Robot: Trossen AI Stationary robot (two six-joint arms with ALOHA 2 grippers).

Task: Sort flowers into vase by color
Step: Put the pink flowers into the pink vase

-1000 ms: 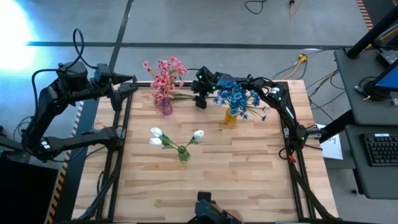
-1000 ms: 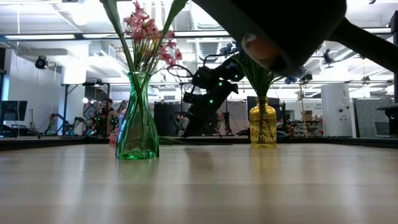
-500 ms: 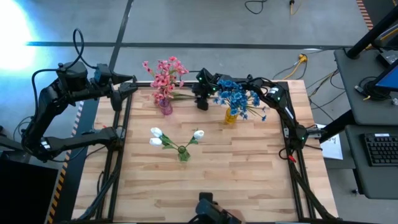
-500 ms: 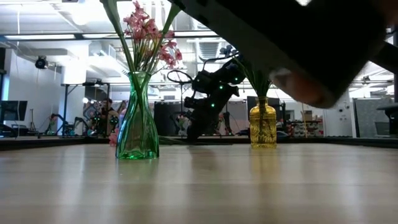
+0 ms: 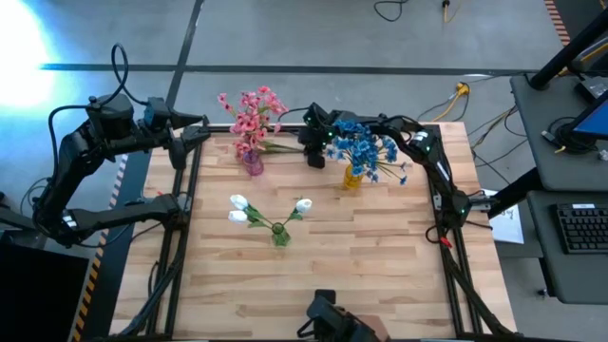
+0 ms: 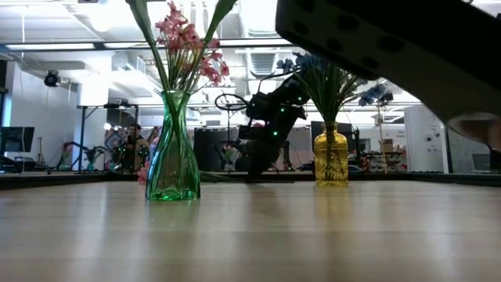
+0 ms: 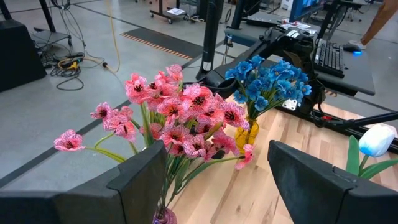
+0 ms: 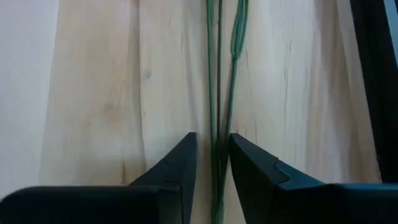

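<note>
Pink flowers [image 5: 252,119] stand in a small pink vase [image 5: 253,163] near the far edge. One pink sprig [image 5: 277,145] lies level beside it, stems toward my right gripper [image 5: 312,152], which is part open around them. Blue flowers [image 5: 366,150] fill the yellow vase [image 6: 331,157]. White tulips [image 5: 271,211] stand in the green vase [image 6: 172,157] at mid-table. My left gripper [image 5: 195,133] hovers open off the far left corner, facing the pink flowers [image 7: 180,121]. My right gripper has the thin green stems [image 8: 219,93] of the lying pink sprig between its two fingers [image 8: 180,165]. It comes from above, with the stems running out lengthwise between the fingertips. The stems lie low over the wooden table [image 8: 106,93]; the blossom end points at the pink vase.
Black frame rails run along the table's left side [image 5: 185,218] and right side [image 5: 456,256]. A large dark object [image 6: 391,47] hangs close before the low camera at the near edge [image 5: 332,323]. Bare wood [image 5: 380,256] lies on the near right part of the table.
My right gripper has shifted a little toward the table's right edge along the far edge, staying low by the stems. The dark object at the near edge has slid toward the right.
</note>
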